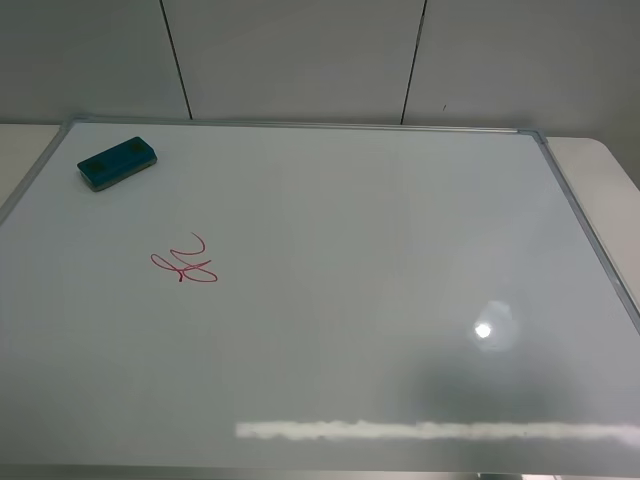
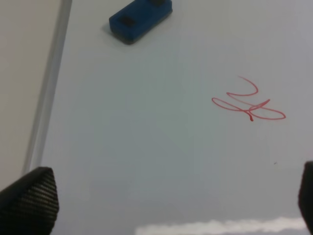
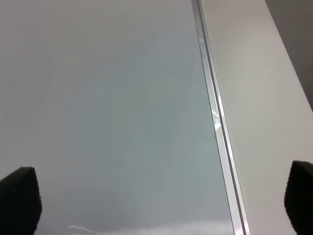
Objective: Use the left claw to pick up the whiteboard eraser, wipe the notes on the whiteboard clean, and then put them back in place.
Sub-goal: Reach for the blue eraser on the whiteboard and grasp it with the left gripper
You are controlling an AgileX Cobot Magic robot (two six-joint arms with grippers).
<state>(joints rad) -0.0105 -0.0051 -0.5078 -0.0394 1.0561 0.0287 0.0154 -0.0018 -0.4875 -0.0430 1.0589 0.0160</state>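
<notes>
- Of the left claw, only two finger ends are shown, both black.
- On the finger nearer the frame of the whiteboard, a fine woven, mesh-like texture is seen, and its outline is rounded and blunt.
- The finger farther from that frame is cut by the picture's edge. Only a dark sliver is shown, and its surface cannot be told.
- Of the right gripper, two black finger ends are seen, one nearer the frame and one farther from it, both rounded in outline.
- Both are blurred, so their surface cannot be made out.
</notes>
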